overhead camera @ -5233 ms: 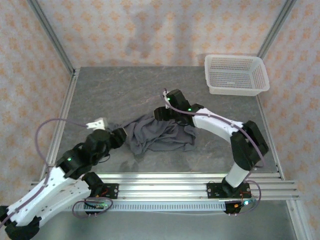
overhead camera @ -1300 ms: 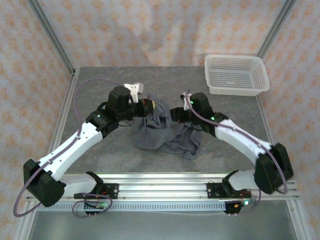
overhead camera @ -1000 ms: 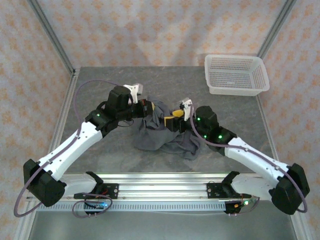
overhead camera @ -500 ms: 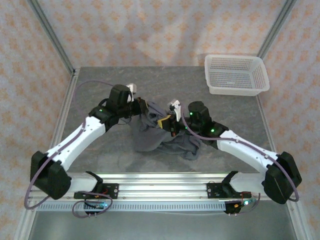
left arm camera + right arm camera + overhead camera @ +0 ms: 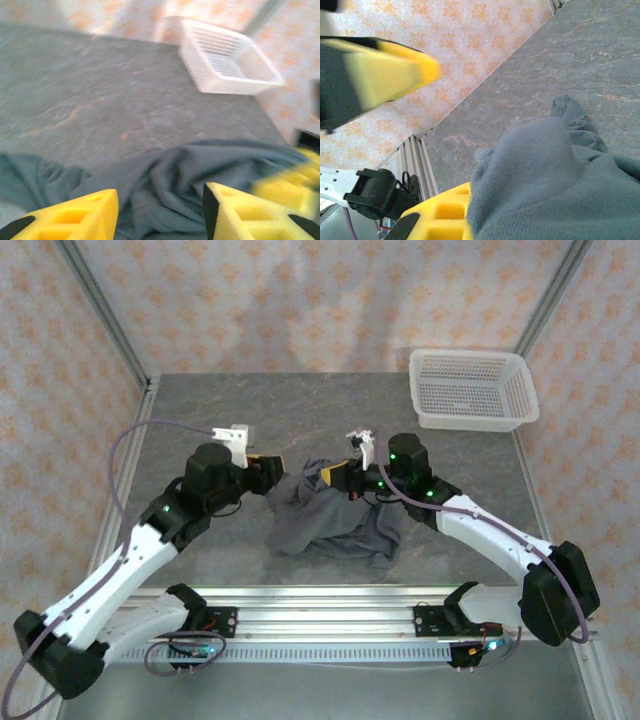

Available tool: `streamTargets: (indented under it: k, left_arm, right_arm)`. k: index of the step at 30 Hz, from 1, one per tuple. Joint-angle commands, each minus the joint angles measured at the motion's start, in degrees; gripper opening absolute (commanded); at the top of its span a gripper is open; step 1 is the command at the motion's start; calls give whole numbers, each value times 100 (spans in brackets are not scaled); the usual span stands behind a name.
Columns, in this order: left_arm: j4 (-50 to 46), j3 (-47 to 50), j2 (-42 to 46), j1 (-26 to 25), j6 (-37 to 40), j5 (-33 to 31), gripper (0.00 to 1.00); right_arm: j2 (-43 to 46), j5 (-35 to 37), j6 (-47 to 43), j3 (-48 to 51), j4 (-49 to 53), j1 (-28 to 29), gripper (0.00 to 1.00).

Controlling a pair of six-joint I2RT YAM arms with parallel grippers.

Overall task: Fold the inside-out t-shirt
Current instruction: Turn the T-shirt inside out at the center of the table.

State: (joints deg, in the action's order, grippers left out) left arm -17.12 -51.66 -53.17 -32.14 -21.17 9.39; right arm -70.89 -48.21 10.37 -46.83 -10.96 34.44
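While the inside-out t-shirt (image 5: 335, 525) hangs from the right end effector in a crumpled dark grey heap, partly lifted off the middle of the desk (image 5: 210, 415), both arms reach in over its far edge, one from each side. The left end effector (image 5: 272, 472) sits just beside the heap's far left corner with its yellow fingers (image 5: 75, 215) spread apart. In the left wrist view, folds of cloth lie beyond and between them, not pinched. The right end effector (image 5: 336, 478) is at the far middle of the heap, with its fingers closed on the cloth. In the right wrist view, a fold of cloth drapes over one of its fingers, while a finger (image 5: 385, 65) of the left end effector stands well clear above it. A white mesh basket (image 5: 470, 422) stands at the far right corner, well apart from the shirt. The step in hand looks like finding two grip points to lift and spread the shirt flat; folding has not begun. To do it well, each end effector should probably close on a single outer edge, such as a hem or shoulder, rather than on a bunched layer. The two should then draw apart evenly so the thin cloth opens without twisting. The draped fold on the right could slip out of the closed fingers, so holding firmly seems wise.
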Motion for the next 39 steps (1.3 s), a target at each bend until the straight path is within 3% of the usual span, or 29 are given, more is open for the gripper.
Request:
streamTargets:
  k: [1, 6, 10, 12, 15, 16, 17, 18, 19, 22, 24, 29, 35, 39]
  left_arm:
    - [-33, 215, -275, -182, 859, -71, 48]
    - [209, 47, -1139, -200, 755, -24, 44]
    - [1157, -74, -1881, -230, 747, 1734, 49]
    - [1190, -246, -2198, -294, 614, 1614, 55]
    - [1297, -250, -2460, -246, 234, 821, 56]
    - [1334, -262, -2538, -179, 51, 766, 51]
    - [1462, -230, -2567, -107, -103, 866, 38]
    - [1725, -142, -2548, -16, -320, 1089, 15]
    - [2062, -14, -2464, 74, -593, 1336, 0]
    - [3033, 350, -2021, 335, -1387, 1992, 0]
    - [3227, 366, -1684, 410, -1694, 2288, 0]
    - [3191, 365, -1211, 405, -2031, 2659, 0]
    - [2425, 397, -923, 410, -1713, 2414, 0]
    - [2100, 343, -975, 405, -1667, 2208, 0]
  right_arm:
    - [32, -294, -71, -172, -104, -42, 0]
    - [66, -659, -97, -321, -5, -46, 0]
    - [128, -673, -70, -336, 15, -46, 0]
    - [146, -685, -37, -327, 7, -49, 0]
    - [200, -742, 44, -263, -80, -49, 0]
    - [231, -731, 40, -229, -82, -51, 0]
    - [268, -662, 14, -197, -57, -50, 0]
    - [280, -536, -10, -134, -16, -55, 0]
    - [274, -383, -11, -21, -37, -83, 0]
    - [413, 7, 274, 582, -529, -285, 0]
    - [339, 414, 209, 1018, -651, -357, 9]
    - [182, 650, 106, 1390, -598, -359, 39]
    - [1591, 1671, -390, 1596, -382, -258, 54]
    - [2424, 2927, -2021, 1834, -729, 670, 55]
